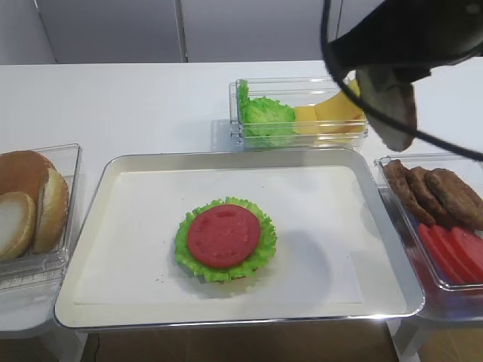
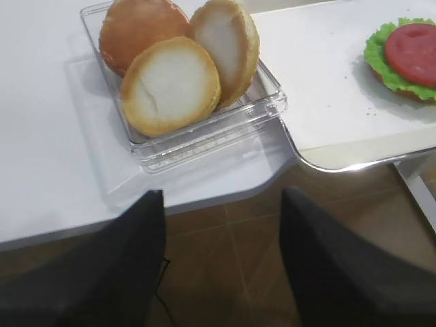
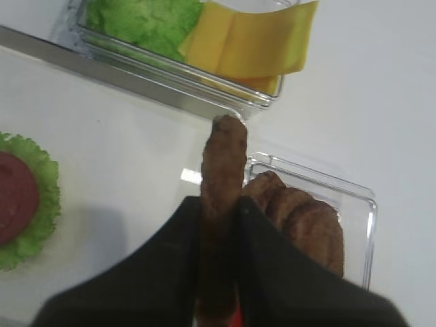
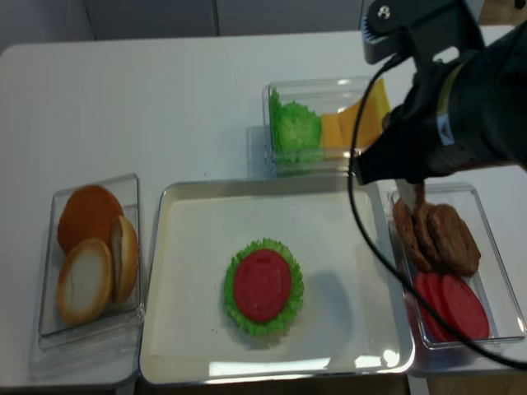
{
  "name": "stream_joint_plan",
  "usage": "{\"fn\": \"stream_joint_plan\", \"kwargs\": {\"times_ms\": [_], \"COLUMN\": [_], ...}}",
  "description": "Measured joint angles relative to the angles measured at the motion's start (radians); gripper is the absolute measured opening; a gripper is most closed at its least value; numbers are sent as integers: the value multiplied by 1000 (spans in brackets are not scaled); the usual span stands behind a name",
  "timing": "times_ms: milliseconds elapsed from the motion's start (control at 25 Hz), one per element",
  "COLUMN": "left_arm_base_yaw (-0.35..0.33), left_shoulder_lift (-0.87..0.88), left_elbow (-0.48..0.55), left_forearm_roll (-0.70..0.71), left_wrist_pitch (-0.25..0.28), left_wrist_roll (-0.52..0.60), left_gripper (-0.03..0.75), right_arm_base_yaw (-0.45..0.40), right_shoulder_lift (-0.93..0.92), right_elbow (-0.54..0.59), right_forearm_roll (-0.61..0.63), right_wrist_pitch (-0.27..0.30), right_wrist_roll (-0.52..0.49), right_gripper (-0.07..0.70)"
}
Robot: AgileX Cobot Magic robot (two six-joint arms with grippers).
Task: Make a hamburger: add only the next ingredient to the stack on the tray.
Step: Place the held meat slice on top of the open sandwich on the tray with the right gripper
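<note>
Here, the right gripper, jaws clamped on the meat patty hanging edge-down, hovers apparently above the tray's right edge; the stack lies leftward, mid-tray. The left gripper stands open.

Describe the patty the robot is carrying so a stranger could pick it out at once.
Start at the silver tray and go to its right edge, where a clear box holds brown patties and tomato slices. Above that box, the right end effector is shut on one meat patty. Unlike those lying in the box, it is held on edge in the air.
</note>
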State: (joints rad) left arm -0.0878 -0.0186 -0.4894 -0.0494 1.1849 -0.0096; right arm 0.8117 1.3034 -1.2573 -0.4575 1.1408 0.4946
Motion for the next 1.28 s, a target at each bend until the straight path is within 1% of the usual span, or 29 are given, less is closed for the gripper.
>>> {"fn": "stream_joint_plan", "kwargs": {"times_ms": [160,360,520,640,840,1280], "left_arm_base_yaw": [0,0,0,0,0,0], "left_shoulder_lift": [0,0,0,0,0,0], "left_elbow": [0,0,0,0,0,0], "left_forearm_roll": [0,0,0,0,0,0], "left_wrist_pitch": [0,0,0,0,0,0], "left_wrist_roll": [0,0,0,0,0,0], "left_gripper": [402,402,402,402,402,402], "right_arm_base_yaw": [93,201,252,265,266,266], "right_shoulder_lift": [58,154,251,323,398,417], "right_elbow": [0,-4,-50,-98,-124,-128], "right_forearm_roll": [-10,-34,-58,-74,-89,-54], "right_wrist_pitch": [-7,-70,-73,-74,-73,-84], "right_wrist_roll": [26,67,81,81,83,83], "right_gripper": [127,127,127,127,127,127]}}
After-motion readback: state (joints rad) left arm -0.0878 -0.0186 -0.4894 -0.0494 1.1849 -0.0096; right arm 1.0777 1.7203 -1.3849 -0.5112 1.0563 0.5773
